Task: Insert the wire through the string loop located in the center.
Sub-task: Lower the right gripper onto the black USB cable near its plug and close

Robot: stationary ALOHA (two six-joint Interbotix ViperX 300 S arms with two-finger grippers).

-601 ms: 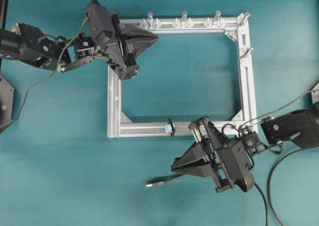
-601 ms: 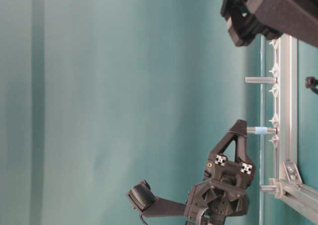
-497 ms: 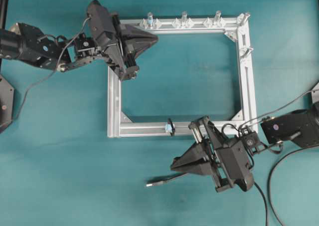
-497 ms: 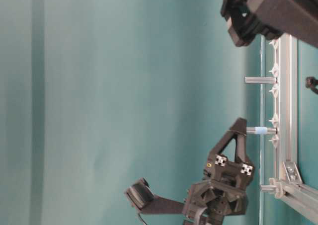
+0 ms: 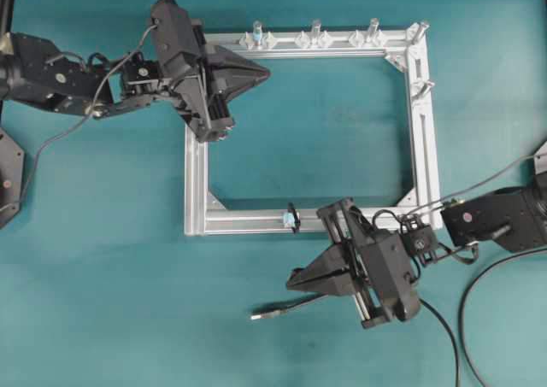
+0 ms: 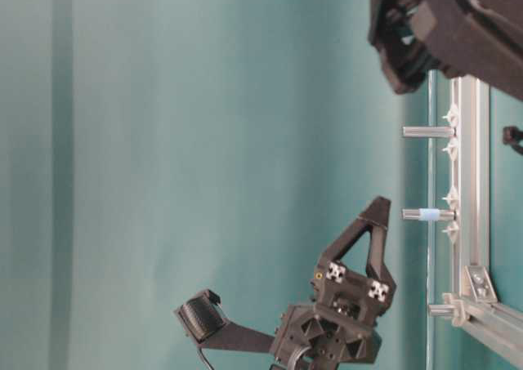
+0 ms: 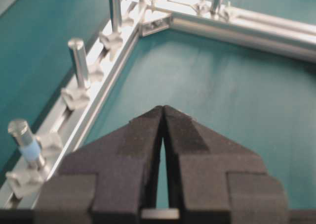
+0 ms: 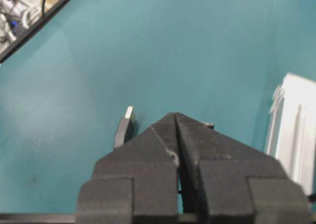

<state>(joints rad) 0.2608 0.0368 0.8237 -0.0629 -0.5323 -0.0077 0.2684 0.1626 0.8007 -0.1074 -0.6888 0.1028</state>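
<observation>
Black wire [image 5: 286,306] lies loose under the right gripper [image 5: 295,278] at lower centre, its plug tip poking left over the teal table [image 5: 102,301]; the string loop [image 5: 293,217] waits just above on the aluminium frame [image 5: 423,131]; the left gripper [image 5: 261,69], upper left, is pressed together on nothing; seemingly pre-grasp stage; next, grasp the wire.

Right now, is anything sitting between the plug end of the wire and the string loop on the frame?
Nothing visible does. The wire's plug tip lies on bare teal table, below the aluminium frame. The string loop stands on the frame's lower rail, up and to the right. The right tool is beside that path, not across it.
</observation>
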